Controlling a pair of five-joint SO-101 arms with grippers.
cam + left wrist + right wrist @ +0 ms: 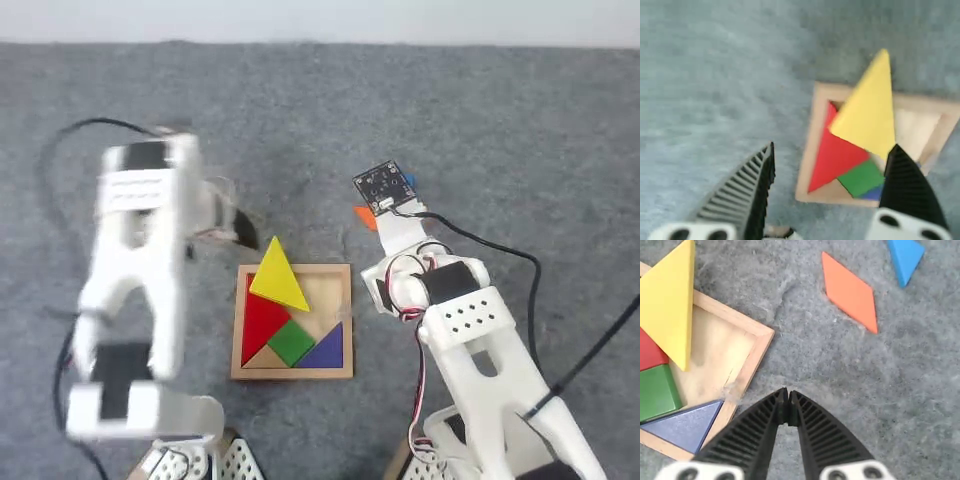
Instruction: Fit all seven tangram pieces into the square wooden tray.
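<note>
Grey, felt-like carpet covers the bench (480, 110), with a pale wall strip along the far edge. Near the middle lies the square wooden tray (292, 372). Inside it, a red triangle (258, 325) sits along the left side. A green square (291, 342) touches the red triangle, and a violet triangle (326, 349) fills the near right corner. Bare wood shows in the far right part of the tray. A yellow triangle (278, 276) lies across the tray's far rim, its tip pointing out over the carpet and its wide end overlapping the red triangle.

Outside the tray, off its far right corner, an orange parallelogram (850, 290) lies flat on the carpet. A blue triangle (905, 257) lies near it, the two not touching.

The left arm (140, 260) stands left of the tray. The left pincer (833, 146) is spread wide and holds nothing, hanging by the tray's far left corner. The right arm (470, 330) stands right of the tray. The right pincer (787, 392) is pressed together with nothing in it, over carpet just beside the tray's right rim.
</note>
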